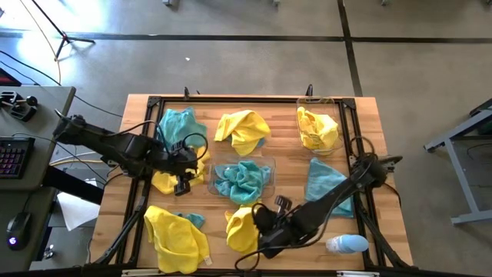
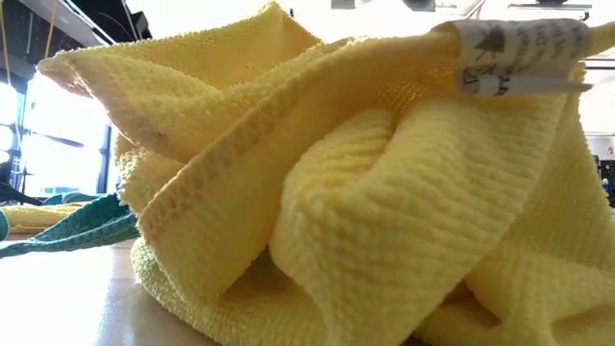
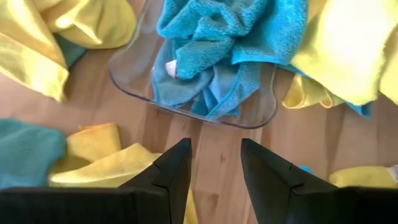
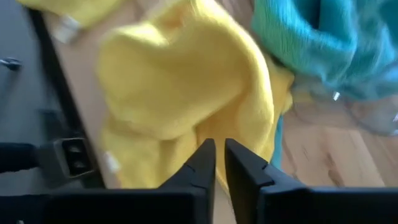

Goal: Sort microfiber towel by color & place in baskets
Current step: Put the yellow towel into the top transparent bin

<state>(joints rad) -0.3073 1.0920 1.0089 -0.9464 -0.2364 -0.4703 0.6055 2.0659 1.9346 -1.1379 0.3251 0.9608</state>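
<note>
Yellow towel (image 2: pixel 365 192), ribbed, crumpled folds

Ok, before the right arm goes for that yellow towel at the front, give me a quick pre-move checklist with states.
1. Right gripper over the front yellow towel: ok.
2. Right fingers wide enough to take cloth: not ok, only a narrow gap.
3. Right gripper empty: ok, nothing between the fingers.
4. Yellow basket at the far right corner holds only yellow: ok.
5. Left gripper open, empty, beside the centre basket of teal towels: ok.
6. Path clear of the bottle: ok.
</note>
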